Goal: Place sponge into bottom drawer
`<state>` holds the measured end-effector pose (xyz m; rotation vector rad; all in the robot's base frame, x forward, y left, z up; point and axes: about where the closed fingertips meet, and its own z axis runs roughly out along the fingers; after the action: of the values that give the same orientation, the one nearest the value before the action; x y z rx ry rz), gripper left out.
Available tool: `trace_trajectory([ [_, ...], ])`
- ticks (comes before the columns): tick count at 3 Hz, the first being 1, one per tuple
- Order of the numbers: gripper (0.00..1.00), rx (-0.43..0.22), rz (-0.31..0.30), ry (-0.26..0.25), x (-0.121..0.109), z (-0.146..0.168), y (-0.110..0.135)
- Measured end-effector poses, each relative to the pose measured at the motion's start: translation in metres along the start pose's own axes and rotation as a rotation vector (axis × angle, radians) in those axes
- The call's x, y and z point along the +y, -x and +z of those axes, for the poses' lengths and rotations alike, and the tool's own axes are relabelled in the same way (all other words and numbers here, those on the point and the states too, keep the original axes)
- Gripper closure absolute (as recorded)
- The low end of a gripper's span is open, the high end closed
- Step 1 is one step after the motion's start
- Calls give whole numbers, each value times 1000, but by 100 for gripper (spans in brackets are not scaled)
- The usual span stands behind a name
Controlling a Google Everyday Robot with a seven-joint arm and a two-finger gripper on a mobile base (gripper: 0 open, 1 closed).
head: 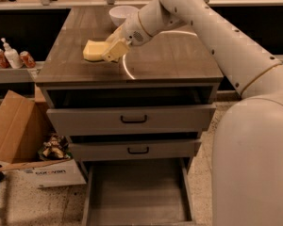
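Pale yellow sponge [93, 50] sits at about 10 o'clock on the top of the dark wood desk [179, 60], near the left edge

Gripper [114, 48]: at the sponge's 3 o'clock end, low over the desk top. Jaws closed on that end of the sponge, one cream jaw above it, one below. Cannot tell whether the sponge is touching the desk or just off it

White arm [217, 32] comes in from 3 o'clock across the back half of the desk; its big lower body fills the 4 o'clock corner of the view

White bowl [121, 14]: at 1 o'clock from the sponge, at the desk's back edge, apart from the gripper

Bottom drawer [137, 192]: at 6 o'clock, pulled well out, flat floor and low side walls in view. The sponge is well apart from it

Top drawer [132, 119] and middle drawer [137, 149], both with black handles, sit further in than the bottom one

Cardboard box [14, 126] on the floor at 8 o'clock, beside the desk
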<state>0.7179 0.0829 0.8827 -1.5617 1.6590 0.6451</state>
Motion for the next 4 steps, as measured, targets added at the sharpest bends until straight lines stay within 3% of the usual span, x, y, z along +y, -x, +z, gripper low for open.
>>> trace_trajectory([
  [1, 100, -1, -1, -1, -1, 0, 1],
  [2, 100, -11, -10, 37, 32, -6, -6],
  [4, 100, -93, -35, 80, 148, -35, 0],
])
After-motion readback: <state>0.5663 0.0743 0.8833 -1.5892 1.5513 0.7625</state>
